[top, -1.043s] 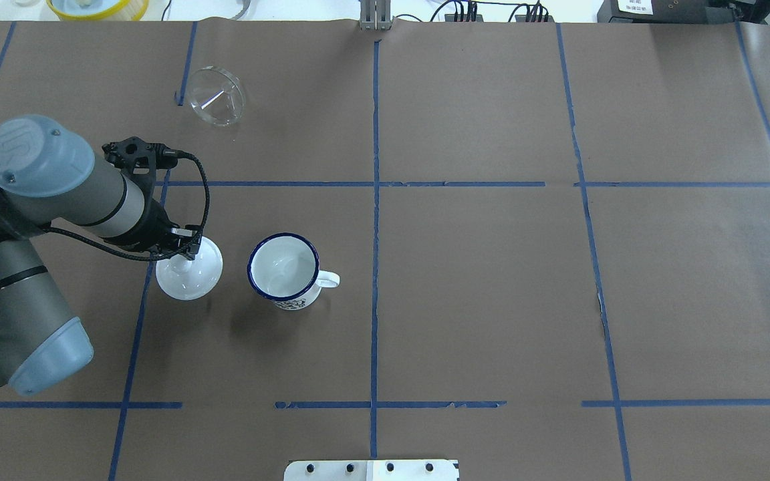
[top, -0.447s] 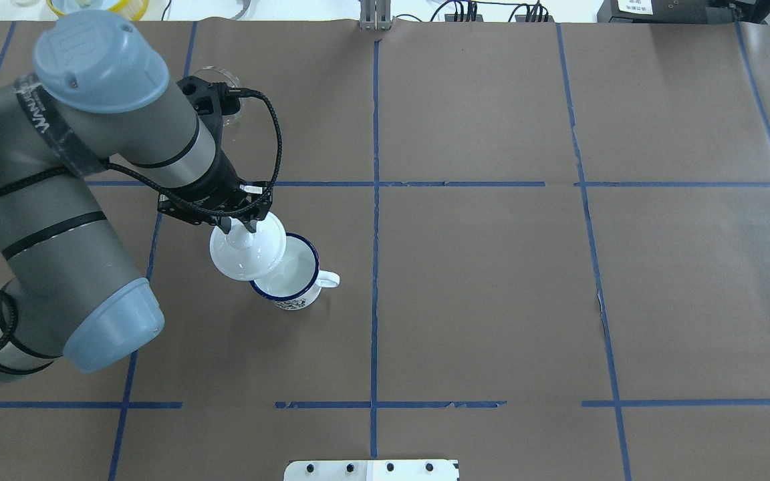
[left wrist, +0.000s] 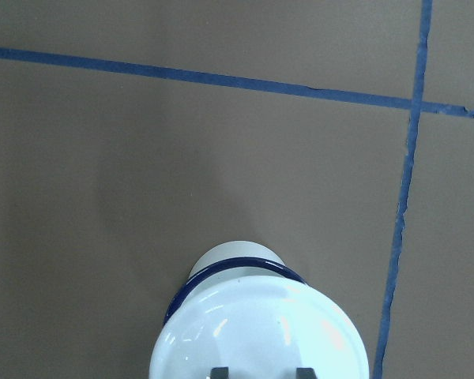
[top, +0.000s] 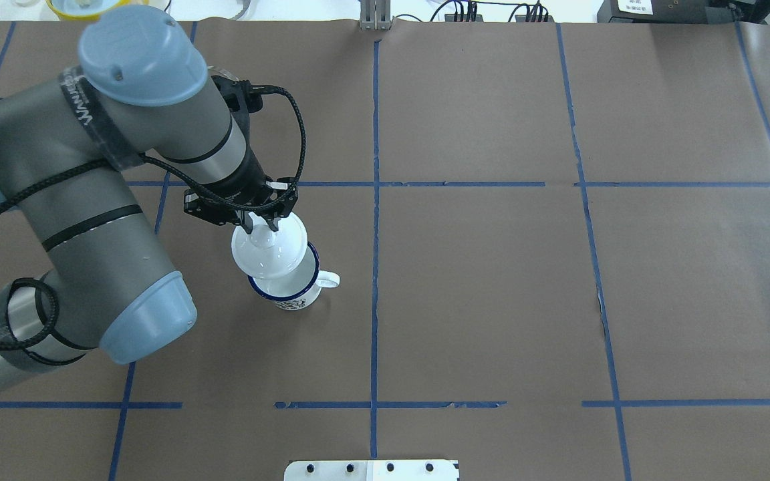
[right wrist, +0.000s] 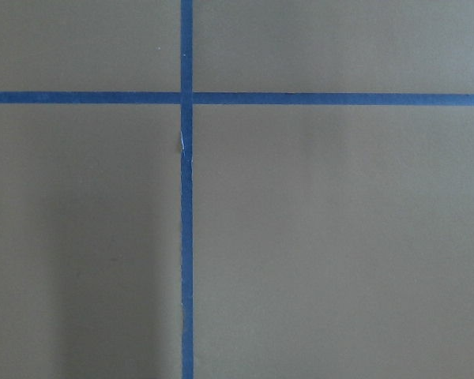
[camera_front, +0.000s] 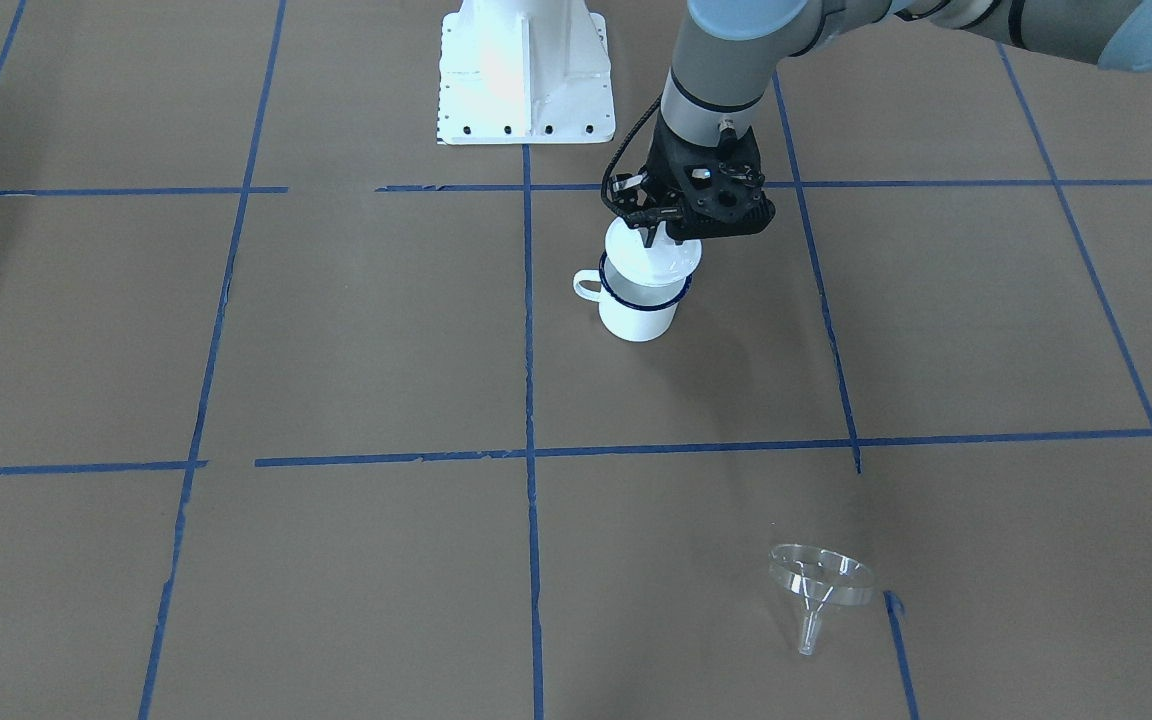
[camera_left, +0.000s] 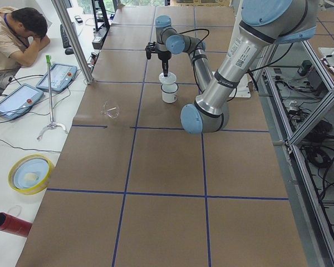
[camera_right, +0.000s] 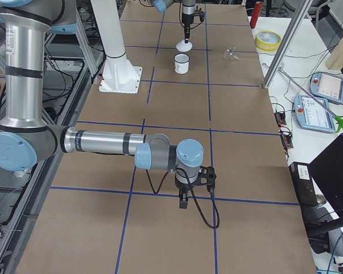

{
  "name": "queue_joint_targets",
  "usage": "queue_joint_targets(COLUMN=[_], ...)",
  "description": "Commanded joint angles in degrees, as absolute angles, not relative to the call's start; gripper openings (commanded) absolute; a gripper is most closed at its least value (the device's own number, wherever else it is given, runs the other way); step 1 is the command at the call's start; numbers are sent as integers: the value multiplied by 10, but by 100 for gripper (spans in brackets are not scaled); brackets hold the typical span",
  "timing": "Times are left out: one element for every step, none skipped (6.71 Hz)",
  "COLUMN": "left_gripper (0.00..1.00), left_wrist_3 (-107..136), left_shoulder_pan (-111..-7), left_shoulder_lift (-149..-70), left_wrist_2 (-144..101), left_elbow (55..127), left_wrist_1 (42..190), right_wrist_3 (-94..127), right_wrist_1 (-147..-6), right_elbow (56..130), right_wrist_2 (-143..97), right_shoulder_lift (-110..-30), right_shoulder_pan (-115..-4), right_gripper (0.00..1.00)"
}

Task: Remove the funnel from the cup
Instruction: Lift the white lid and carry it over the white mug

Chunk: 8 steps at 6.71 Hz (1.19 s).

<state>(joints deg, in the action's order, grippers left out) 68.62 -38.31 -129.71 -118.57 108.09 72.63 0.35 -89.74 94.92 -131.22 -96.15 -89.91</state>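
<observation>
Right now the left claw [top: 259, 230] is clamped on the knob of a white domed lid [top: 269, 250] and holds it in the air over a white enamel cup with a dark blue rim [top: 285, 288]. From the side views there is a clear gap between lid and cup, so the two are not touching. From overhead the lid covers most of the cup's mouth but sits a little off centre, leaving a crescent of the rim showing on the robot's side. In the left wrist camera the far arc of the rim shows past the lid instead. The cup stands upright on the brown paper-covered table [top: 492, 300], its small loop handle pointing to the robot's right.

The small clear plastic funnel [camera_front: 821, 580] is not in the cup. It lies tipped on the table, resting on its wide rim and its narrow spout, well apart from the cup, on the side away from the robot and toward its left. A short stub of blue tape [camera_front: 894, 604] is just beside it.

The right claw [camera_right: 183, 202] hangs low over the table far from all this, above a crossing of blue tape lines [right wrist: 186, 98]. I cannot tell whether it is open or closed.
</observation>
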Motion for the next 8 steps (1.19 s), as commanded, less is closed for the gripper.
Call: queue_joint_targets(left_gripper=[0,0,0,0,0,0,0,0], left_wrist_3=[688,689,689,688,688,685,681,680], left_shoulder_pan=[-365,-360,-360,-359,-359,-359,-359,-359], left_shoulder_lift=[-1293,-1292,-1291,-1289,-1288,-1286,-1285,-1285], left_wrist_2=[-1183,-1182,-1182,-1182,-1182,-1182,-1182,-1182], left_elbow=[1062,1061,1057,1057,1058,1058,1056,1053], left_wrist_1=[744,746,747,747,747,747,748,750], right_wrist_3=[4,4,4,4,4,4,4,4], right_wrist_1=[-897,-897,-897,-897,-897,-897,-897,-897], right_elbow=[949,949,949,949,949,949,949,949], right_wrist_2=[-1312,-1312,-1312,-1312,-1312,-1312,-1312,-1312], right_shoulder_lift=[-962,-962,-962,-962,-962,-962,-962,-962], right_shoulder_pan=[-899,-899,-899,-899,-899,-899,-899,-899], right_gripper=[100,100,100,100,100,100,100,100])
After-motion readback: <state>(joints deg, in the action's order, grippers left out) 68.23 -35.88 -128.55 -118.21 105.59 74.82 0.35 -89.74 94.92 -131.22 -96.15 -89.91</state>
